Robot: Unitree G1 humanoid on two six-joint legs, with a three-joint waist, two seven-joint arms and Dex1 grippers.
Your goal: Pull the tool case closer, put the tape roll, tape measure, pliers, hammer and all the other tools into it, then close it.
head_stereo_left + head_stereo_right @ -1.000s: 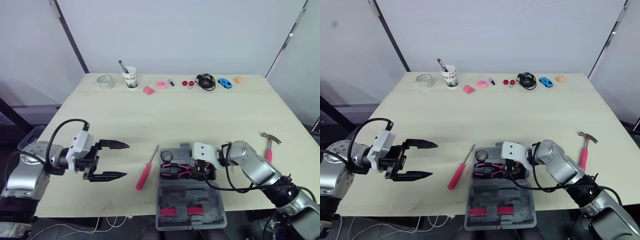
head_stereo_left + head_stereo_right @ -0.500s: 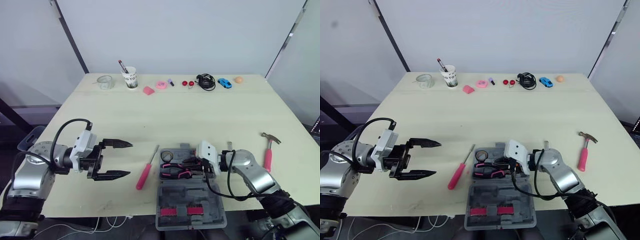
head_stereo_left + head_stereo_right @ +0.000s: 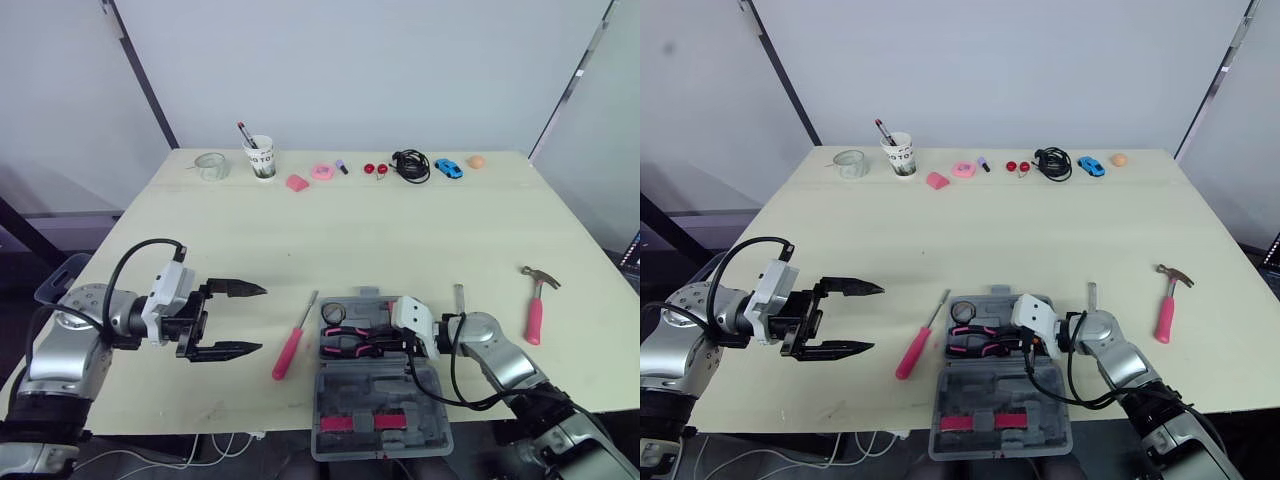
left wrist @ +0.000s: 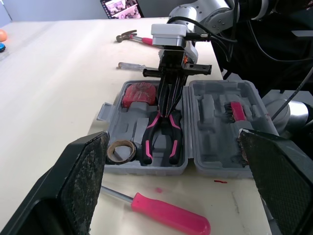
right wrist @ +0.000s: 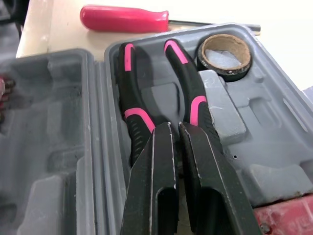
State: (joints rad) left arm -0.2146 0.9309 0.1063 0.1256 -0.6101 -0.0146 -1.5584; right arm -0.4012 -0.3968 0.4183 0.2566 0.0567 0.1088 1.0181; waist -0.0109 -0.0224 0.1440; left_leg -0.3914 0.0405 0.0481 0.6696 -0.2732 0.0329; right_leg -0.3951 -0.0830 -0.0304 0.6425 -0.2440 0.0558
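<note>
Pliers [image 5: 188, 88] in tool case [image 5: 274, 128], beneath right gripper [image 5: 175, 129]

light: bright, even, diffuse | shadows: soft, faint | contrast: low

Silver-grey rounded arms [image 3: 62, 345], black cables [image 3: 150, 241] looping off white wrist blocks [image 3: 172, 292] just behind; left gripper [image 3: 260, 318] and right gripper [image 5: 174, 127] each show two tapered matt-black fingers.
</note>
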